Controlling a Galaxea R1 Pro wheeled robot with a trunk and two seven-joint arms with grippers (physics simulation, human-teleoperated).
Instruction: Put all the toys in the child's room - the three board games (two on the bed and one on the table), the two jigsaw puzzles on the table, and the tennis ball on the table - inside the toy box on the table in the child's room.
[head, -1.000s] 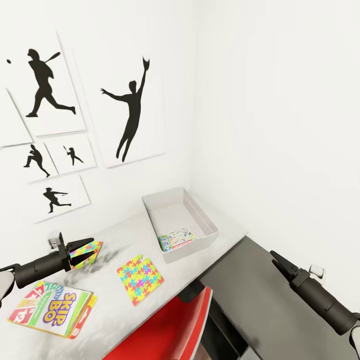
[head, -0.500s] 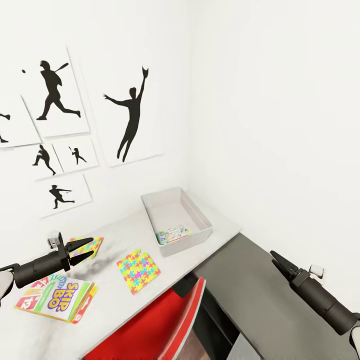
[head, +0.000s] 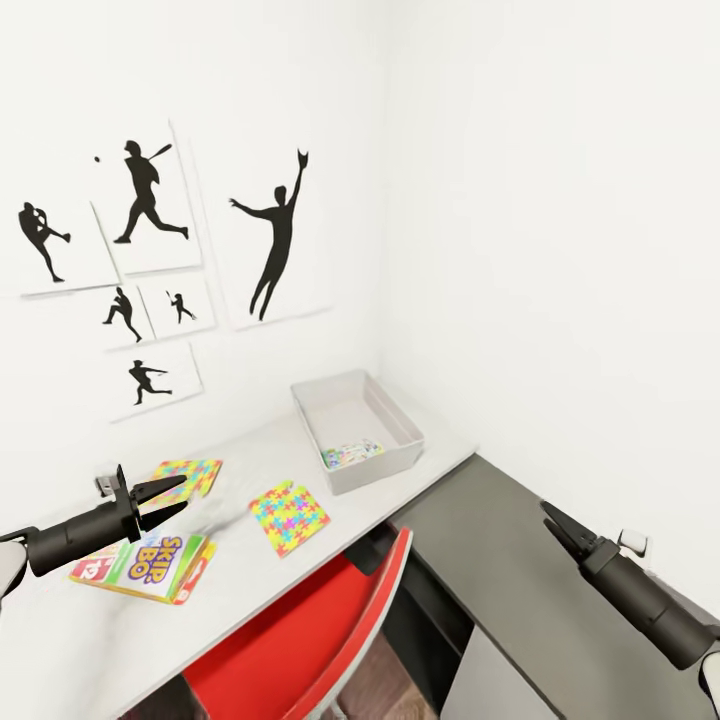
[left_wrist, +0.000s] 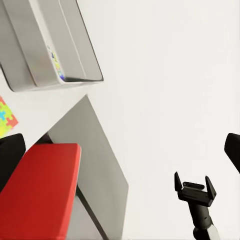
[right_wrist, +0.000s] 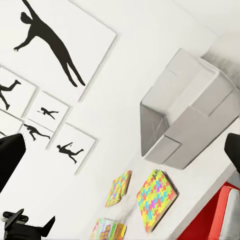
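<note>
We see the toy box (head: 361, 428) on the table (head: 250, 570), 1 game (head: 351, 453) inside. Beside it lie 2 puzzles (head: 288, 517), then a "SKIP-BO" game (head: 145, 567). Left claw (head: 168, 499) spread wide; right claw (head: 547, 510) spread wide too.

Black silhouette prints of ballplayers (head: 165, 270) hang on a white wall, above a red chair (head: 300, 650) and a dark-grey cabinet (head: 500, 570) in the corner; the smallest figures appear to be batters.
</note>
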